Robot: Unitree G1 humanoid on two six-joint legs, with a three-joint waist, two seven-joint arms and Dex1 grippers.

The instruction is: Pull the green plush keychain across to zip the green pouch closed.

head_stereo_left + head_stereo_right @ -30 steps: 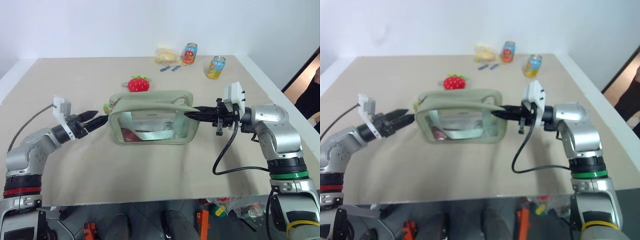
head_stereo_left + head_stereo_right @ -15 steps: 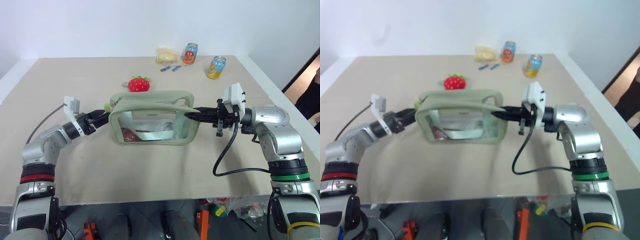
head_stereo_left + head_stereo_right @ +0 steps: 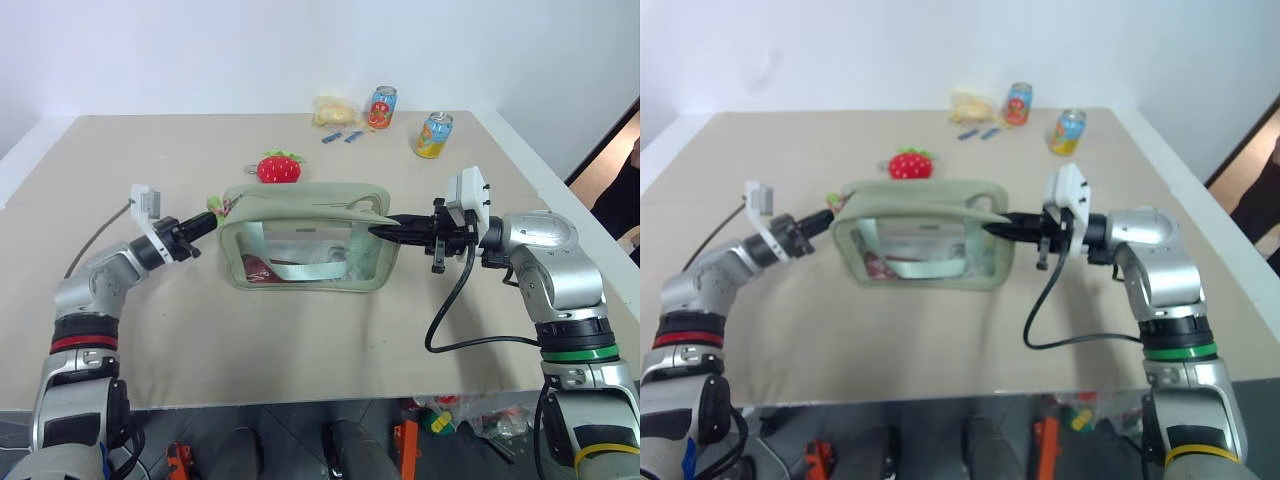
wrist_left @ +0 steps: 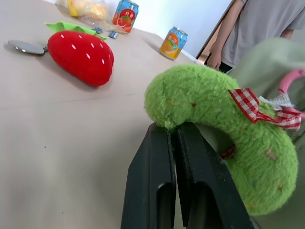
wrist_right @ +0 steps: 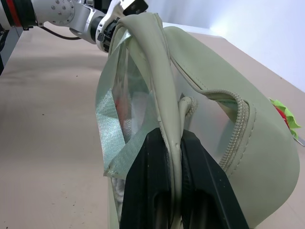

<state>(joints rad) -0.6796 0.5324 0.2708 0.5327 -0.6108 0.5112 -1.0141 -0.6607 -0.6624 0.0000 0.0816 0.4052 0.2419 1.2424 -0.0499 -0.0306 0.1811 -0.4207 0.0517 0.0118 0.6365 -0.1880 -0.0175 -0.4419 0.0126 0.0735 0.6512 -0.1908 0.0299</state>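
From the head view, the boxy sage-green fabric pouch (image 3: 308,238) is seen lying lengthwise between both grippers. In the left wrist view, the fuzzy lime-green plush keychain (image 4: 224,148) is pinched by the left gripper (image 4: 174,136). In the right wrist view, the pouch's end seam is clamped by the right gripper (image 5: 174,143).

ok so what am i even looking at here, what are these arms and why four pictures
It is a two-armed robot at a table. Two pictures come from its head, two from cameras on its wrists. The left gripper is shut on the green plush keychain. The right gripper is shut on the rim of the green pouch, whose top is unzipped. Behind lie a strawberry plush, two drink cans and a yellow packet. A person stands nearby.
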